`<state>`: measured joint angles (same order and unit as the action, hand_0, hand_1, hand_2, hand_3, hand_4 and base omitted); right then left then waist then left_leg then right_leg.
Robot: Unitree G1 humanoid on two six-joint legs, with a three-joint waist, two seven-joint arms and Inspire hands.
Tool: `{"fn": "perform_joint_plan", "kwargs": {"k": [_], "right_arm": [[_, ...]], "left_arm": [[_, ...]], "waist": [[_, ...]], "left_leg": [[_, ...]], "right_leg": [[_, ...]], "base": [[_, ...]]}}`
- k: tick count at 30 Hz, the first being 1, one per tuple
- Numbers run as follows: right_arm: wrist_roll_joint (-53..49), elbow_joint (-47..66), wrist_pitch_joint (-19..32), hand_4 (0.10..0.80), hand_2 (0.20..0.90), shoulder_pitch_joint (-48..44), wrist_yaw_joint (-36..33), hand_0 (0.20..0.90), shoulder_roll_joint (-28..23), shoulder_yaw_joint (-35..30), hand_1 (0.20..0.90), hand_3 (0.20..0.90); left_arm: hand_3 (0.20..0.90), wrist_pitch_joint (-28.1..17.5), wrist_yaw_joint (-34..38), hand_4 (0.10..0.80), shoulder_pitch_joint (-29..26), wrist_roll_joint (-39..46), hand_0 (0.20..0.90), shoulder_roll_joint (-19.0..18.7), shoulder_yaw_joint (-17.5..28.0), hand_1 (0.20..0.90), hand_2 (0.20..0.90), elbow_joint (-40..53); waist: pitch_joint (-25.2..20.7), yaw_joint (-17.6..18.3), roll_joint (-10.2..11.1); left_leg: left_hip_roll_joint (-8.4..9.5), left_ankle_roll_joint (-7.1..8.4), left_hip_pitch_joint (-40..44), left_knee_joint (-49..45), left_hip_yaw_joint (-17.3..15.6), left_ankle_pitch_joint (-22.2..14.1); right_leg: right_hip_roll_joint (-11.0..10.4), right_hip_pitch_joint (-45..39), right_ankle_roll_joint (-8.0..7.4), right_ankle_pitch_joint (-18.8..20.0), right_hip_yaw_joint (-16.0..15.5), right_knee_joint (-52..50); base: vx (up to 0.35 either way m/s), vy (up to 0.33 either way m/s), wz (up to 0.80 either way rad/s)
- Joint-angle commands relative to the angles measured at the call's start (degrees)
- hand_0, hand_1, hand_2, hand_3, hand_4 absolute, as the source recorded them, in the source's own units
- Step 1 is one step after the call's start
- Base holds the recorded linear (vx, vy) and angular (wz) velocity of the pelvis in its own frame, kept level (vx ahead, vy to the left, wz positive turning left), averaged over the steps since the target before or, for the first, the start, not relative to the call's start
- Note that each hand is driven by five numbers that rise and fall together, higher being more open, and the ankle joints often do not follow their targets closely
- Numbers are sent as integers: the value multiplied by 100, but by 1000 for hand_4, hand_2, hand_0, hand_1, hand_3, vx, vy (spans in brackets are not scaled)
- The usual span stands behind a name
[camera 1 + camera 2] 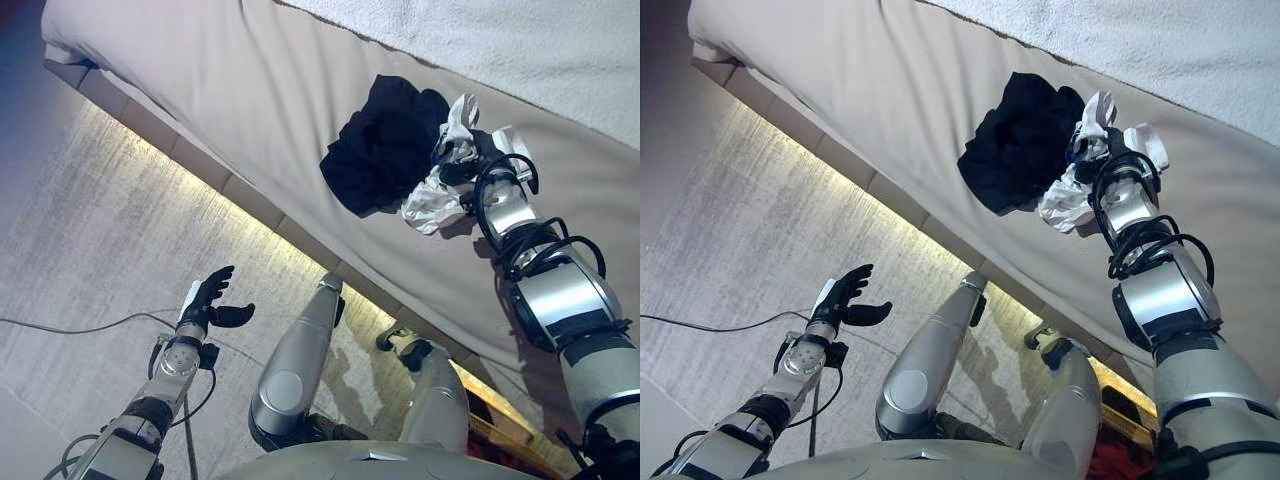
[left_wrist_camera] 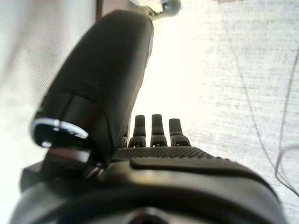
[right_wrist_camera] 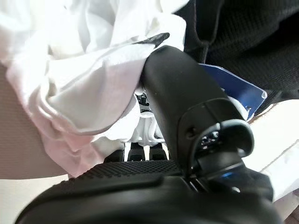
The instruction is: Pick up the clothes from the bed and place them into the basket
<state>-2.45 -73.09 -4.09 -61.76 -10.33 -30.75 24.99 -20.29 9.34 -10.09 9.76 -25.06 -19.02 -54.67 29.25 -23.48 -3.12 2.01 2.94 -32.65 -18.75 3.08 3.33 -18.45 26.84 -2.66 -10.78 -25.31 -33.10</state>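
A black garment [image 1: 385, 145] lies crumpled on the beige bed [image 1: 250, 90] near its edge. A white garment [image 1: 430, 205] is bunched against it on the robot's right. My right hand [image 1: 456, 172] is buried in the white garment [image 3: 70, 93]; the thumb [image 3: 182, 93] presses into the cloth and the fingers stand open under its folds. The black garment [image 3: 243, 28] with a blue tag [image 3: 233, 86] lies just past the thumb. My left hand [image 1: 210, 300] hangs over the floor, away from the bed, fingers [image 2: 159, 126] straight and holding nothing. The basket partly shows low at the right.
A white textured blanket [image 1: 520, 50] covers the bed's far side. The bed base [image 1: 250, 200] has a lit strip along the grey carpet [image 1: 100, 200]. Something red [image 1: 1120, 455] shows low at the right by a wooden edge.
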Motion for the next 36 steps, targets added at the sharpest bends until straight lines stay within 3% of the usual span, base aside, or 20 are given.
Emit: {"fn": "perform_joint_plan", "kwargs": {"k": [1,14,18,19,24,31,36], "right_arm": [[-260,-114,-199,100,300,389,-39,300,-197,130,300,200],[-1181,-283,67,100,300,679,-1159,300,-676,-743,300,200],[-1780,-169,385,100,300,879,-973,300,-801,-1047,300,200],[-2081,-115,477,100,300,954,-898,300,-823,-1178,300,200],[-2746,207,792,100,300,1572,-491,300,-711,-1794,300,200],[-2391,318,531,100,300,2015,-861,300,-705,-2107,300,200],[-1477,-7,136,100,300,1671,-1044,300,-935,-1730,300,200]], "left_arm": [[900,-239,75,800,458,193,900,-203,-125,900,900,297],[900,-342,412,800,634,-32,900,-226,-326,900,900,424],[900,-374,433,800,748,-196,900,-142,-286,900,900,248],[900,-385,450,800,767,-222,900,-102,-278,900,900,193],[900,-312,477,800,846,-485,900,120,-177,900,900,-96],[900,-205,432,800,932,-574,900,318,-146,900,900,-294],[900,-256,360,800,776,-417,900,331,-351,900,900,-412]], "waist": [[-267,-13,-250],[-643,97,120],[-887,209,248],[-939,237,251],[-1337,453,372],[-1635,615,295],[-1509,547,119]], "left_leg": [[-13,-192,-377,-694,-233,-404],[-278,88,715,365,-373,-214],[-367,156,1201,864,-520,-147],[-378,116,1261,993,-601,17],[-415,138,1812,1470,-759,47],[-444,146,2294,1653,-789,19],[-427,173,2166,1635,-632,81]], "right_leg": [[30,-11,-135,303,83,-38],[628,-1700,-291,666,-137,1885],[826,-2127,-330,720,-47,2376],[844,-2189,-298,861,-113,2515],[952,-2572,-306,901,25,2881],[998,-2849,-238,911,94,2999],[1016,-2694,-162,868,12,2893]], "base": [[-1,-24,4],[26,-92,-7],[34,-29,-9],[-29,30,-10],[52,18,-15],[108,22,-5],[-2,-2,-2]]}}
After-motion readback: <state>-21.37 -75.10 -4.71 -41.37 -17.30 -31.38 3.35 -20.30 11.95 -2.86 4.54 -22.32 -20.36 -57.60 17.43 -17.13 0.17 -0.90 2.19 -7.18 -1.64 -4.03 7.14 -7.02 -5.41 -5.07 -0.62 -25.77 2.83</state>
